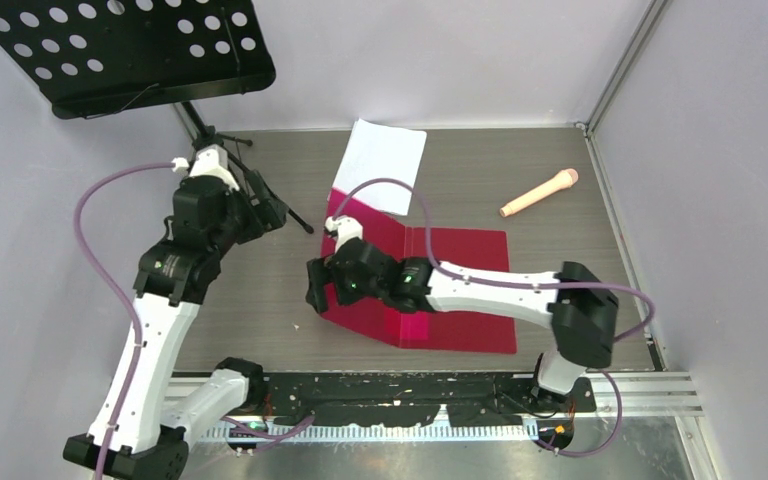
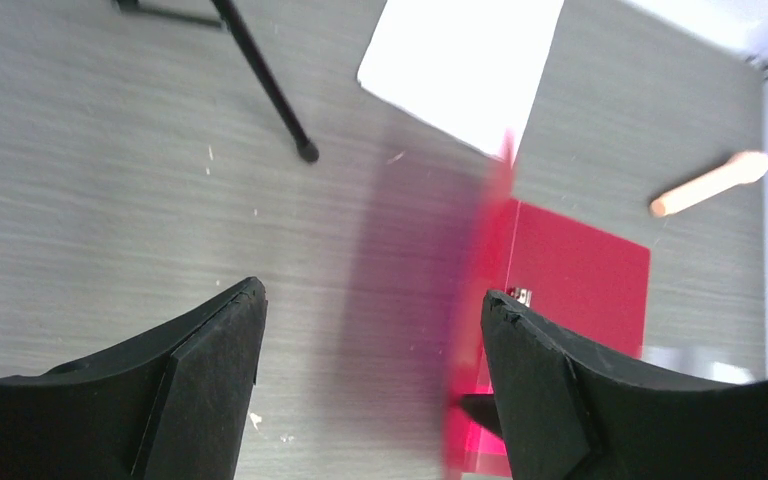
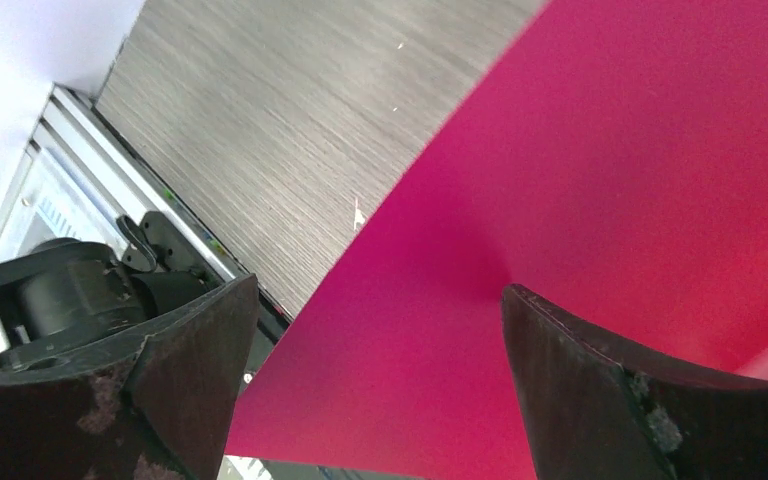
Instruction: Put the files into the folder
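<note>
folder (image 1: 470, 250) half open | right claw (image 1: 316, 286) at cover | files (image 1: 380, 165) behind

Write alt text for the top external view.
The right gripper is at the raised cover of a red folder whose other half lies flat on the table. White files lie just beyond the folder, and the left gripper hovers off to its left, near the legs of a black stand.

White links (image 1: 155, 345), black joints (image 1: 585, 318), lilac cables (image 1: 78, 212) (looping), black fingers (image 2: 200, 390)
</note>
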`<state>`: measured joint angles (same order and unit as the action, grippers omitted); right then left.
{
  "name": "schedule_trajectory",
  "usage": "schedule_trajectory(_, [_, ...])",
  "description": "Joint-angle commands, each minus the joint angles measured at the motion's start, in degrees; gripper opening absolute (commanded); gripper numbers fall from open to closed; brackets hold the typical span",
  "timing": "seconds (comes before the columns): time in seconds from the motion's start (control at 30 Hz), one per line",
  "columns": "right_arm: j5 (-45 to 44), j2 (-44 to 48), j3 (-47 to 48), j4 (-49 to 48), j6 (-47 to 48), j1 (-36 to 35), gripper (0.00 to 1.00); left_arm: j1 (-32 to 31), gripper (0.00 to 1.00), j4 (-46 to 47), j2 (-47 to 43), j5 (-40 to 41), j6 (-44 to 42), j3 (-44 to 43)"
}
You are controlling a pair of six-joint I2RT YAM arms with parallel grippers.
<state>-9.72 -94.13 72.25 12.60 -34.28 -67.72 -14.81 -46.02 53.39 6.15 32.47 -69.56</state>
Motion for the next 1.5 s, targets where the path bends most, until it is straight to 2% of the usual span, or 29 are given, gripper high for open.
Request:
schedule_trajectory(0.0, [4.8, -4.1, -3.4, -11.2, -0.3, -0.4, 0.95, 0.3, 0.76, -0.5, 0.4, -3.1, -2.5, -5.0])
schedule_trajectory(0.1, [3.8, -1.8, -8.6, -14.4, -0.9, -0.3, 0.96, -0.4, 0.72, 1.4, 3.4, -11.3, -1.6, -4.7])
schedule_trajectory(0.33, [1.3, 13.3, -19.5, -18.8, -1.0, 2.5, 0.99, -8.2, 0.70, 8.6, 12.6, -12.9, 1.7, -0.1])
schedule_trajectory(0.37, [-1.1, 14.6, -19.6, -17.6, -1.2, 2.6, 0.99, -8.9, 0.69, 10.1, 13.8, -12.8, 2.5, 0.9])
schedule_trajectory(0.43, [-7.2, 17.1, -18.9, -7.2, -2.2, 3.4, 0.99, -10.4, 0.69, 12.7, 16.7, -12.9, 3.6, 2.4])
schedule_trajectory(0.5, [-11.0, 18.6, -19.6, -1.6, -3.0, 5.7, 0.99, -12.1, 0.68, 13.3, 20.4, -12.4, 4.0, 2.7])
schedule_trajectory(0.67, [-13.7, 18.3, -24.9, 4.4, -0.6, 14.4, 0.93, -15.5, 0.66, 16.8, 26.1, -11.6, 5.6, 5.8])
schedule_trajectory(0.73, [-15.6, 16.4, -25.7, 5.1, 1.1, 15.5, 0.90, -15.9, 0.65, 18.6, 26.7, -11.7, 6.5, 7.9])
schedule_trajectory(0.8, [-16.9, 13.6, -25.2, 5.4, 2.5, 15.7, 0.80, -16.0, 0.63, 20.2, 26.9, -12.0, 7.0, 9.7])
schedule_trajectory(0.9, [-18.0, 8.0, -23.9, 4.8, 3.5, 15.6, 0.71, -16.3, 0.62, 21.4, 26.4, -11.7, 7.5, 12.0])
schedule_trajectory(1.03, [-18.3, 2.3, -22.4, 3.8, 4.5, 15.2, 0.47, -16.5, 0.61, 22.8, 25.7, -11.6, 8.5, 15.2])
schedule_trajectory(1.2, [-15.7, 1.4, -25.3, -0.7, 5.0, 12.3, 0.24, -17.1, 0.59, 23.6, 24.0, -11.6, 8.9, 18.9])
schedule_trajectory(1.37, [-17.3, 2.9, -28.0, -1.6, 5.0, 5.8, 0.16, -17.1, 0.58, 24.6, 24.6, -12.4, 8.9, 21.2])
schedule_trajectory(1.47, [-18.2, 3.0, -28.5, -0.9, 3.4, 3.3, 0.15, -17.2, 0.57, 29.1, 27.7, -17.4, 9.6, 22.6])
